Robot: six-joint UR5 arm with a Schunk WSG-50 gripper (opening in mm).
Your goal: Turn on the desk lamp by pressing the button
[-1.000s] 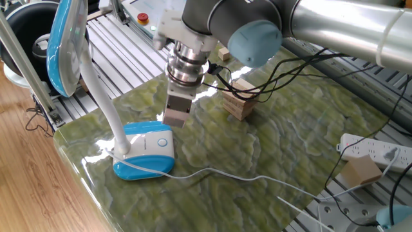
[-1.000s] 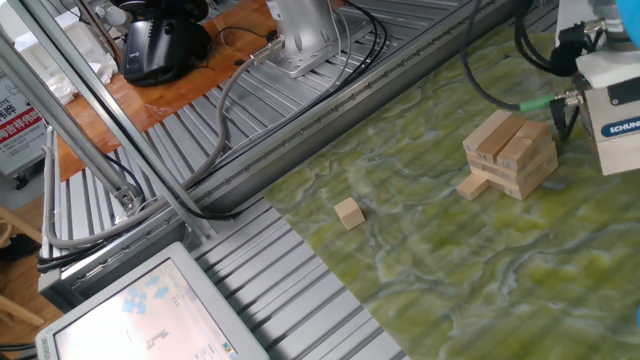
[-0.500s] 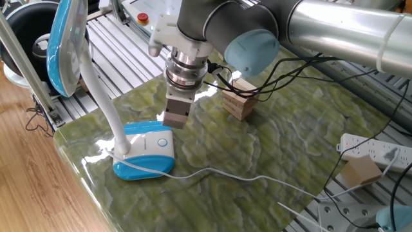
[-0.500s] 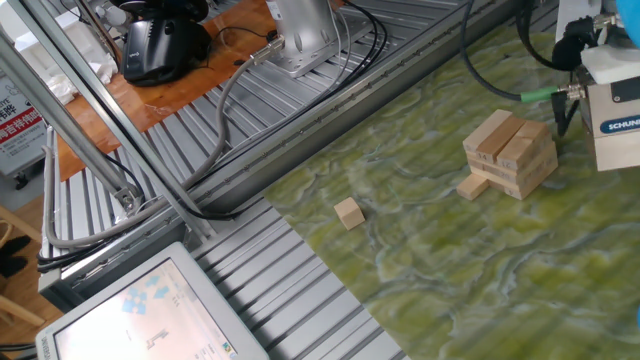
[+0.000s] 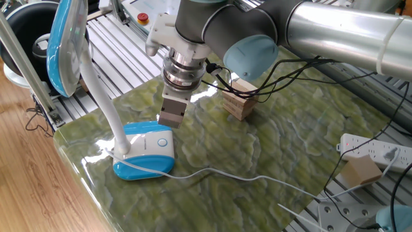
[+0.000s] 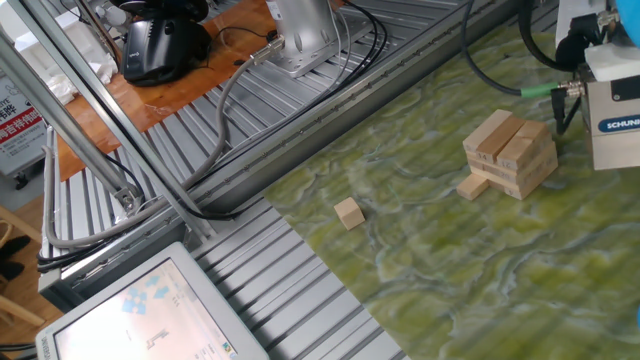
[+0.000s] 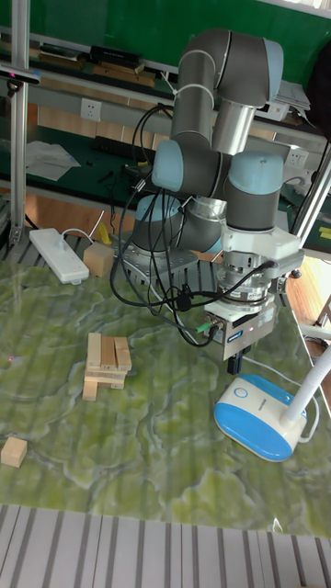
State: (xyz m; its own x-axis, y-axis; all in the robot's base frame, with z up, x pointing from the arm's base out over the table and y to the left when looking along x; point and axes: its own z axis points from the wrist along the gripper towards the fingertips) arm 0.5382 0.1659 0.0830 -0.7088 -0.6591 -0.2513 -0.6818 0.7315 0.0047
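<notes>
The desk lamp's blue-and-white base sits at the left corner of the green mat. Its white gooseneck rises to the large blue-rimmed head. The button is a small round spot with a pale blue ring on the base's white top. My gripper hangs just above and behind that end of the base, apart from it. In the tall fixed view the dark fingertips hover slightly above the button on the base. No view shows a gap or contact between the fingertips. The other fixed view shows only the gripper body.
A stack of wooden blocks stands to the right of the gripper, with a single small block further off. The lamp's white cord trails across the mat towards a power strip. A red-buttoned control box lies on the slatted metal table.
The gripper has shifted a little to the left, closer over the lamp base's button end. The lamp and blocks have not moved.
</notes>
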